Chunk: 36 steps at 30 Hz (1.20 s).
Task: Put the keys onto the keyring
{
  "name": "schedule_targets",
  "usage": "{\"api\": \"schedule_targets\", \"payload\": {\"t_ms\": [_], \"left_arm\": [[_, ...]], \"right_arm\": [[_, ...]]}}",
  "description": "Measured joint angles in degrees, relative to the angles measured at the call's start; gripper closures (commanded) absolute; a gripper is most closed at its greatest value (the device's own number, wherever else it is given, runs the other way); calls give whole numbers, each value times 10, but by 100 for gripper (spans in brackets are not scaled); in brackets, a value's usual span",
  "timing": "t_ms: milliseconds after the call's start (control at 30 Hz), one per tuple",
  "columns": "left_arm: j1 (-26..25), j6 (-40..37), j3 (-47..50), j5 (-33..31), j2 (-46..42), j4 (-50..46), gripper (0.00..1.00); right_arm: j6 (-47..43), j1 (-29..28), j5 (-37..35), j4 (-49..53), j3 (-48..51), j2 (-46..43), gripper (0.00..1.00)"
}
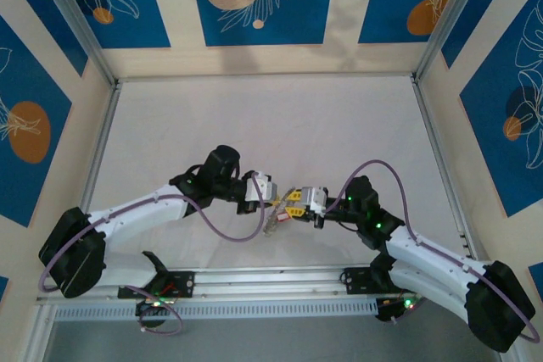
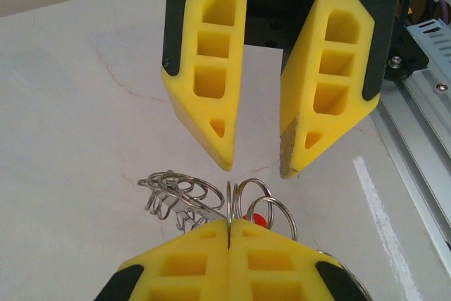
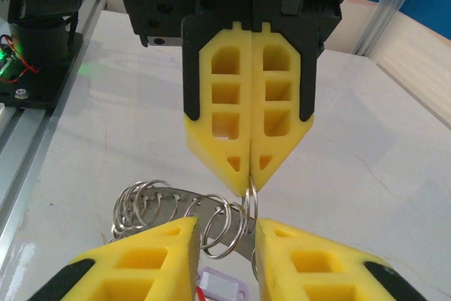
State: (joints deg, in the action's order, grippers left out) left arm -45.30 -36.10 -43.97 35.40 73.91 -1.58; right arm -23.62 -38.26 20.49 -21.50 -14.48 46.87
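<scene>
So both arms meet at the near-middle of the white desk (image 1: 254, 125), tips almost nose to nose. The left hand (image 2: 230, 225) is clenched tight, and you can see a thin wire loop pinched edge-on right between its yellow fingers; from the right wrist cam that same loop hangs straight down from its tips. That loop belongs to the keyring (image 2: 180, 195), which is a messy bunch of silvery coils fanning out to one side of the pinch. The right hand (image 2: 255, 167) is released, fingers spread apart, sitting just beside the bunch with the pinched loop lined up with the gap. There's a red head from one of the keys (image 2: 259, 220) peeking out just behind the left hand's fingers. The keyring hangs clear of the desk.
</scene>
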Motion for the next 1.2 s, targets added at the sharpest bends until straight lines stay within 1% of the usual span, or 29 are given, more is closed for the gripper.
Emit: {"api": "schedule_targets", "payload": {"t_ms": [100,367,700,833,933,1000,1067,1133,1200], "left_arm": [[0,2,1,2,0,8,100],[0,2,8,13,0,21,100],[-1,-1,8,21,2,15,100],[-3,-3,8,21,6,9,100],[-3,-3,8,21,6,7,100],[-3,-3,8,21,6,7,100],[-3,-3,8,21,6,6,100],[-3,-5,8,20,6,4,89],[-3,-4,7,19,6,3,85]], "right_arm": [[0,0,-7,-4,0,2,72],[0,0,-13,-14,0,13,80],[-5,-4,-12,-19,0,25,81],[-5,-7,-12,-20,0,35,85],[-5,-7,-12,-21,0,40,86],[-5,-9,-13,-21,0,40,89],[-6,-9,-13,-22,0,40,97],[-7,-9,-13,-22,0,40,99],[-9,-9,-12,-21,0,39,100]]}}
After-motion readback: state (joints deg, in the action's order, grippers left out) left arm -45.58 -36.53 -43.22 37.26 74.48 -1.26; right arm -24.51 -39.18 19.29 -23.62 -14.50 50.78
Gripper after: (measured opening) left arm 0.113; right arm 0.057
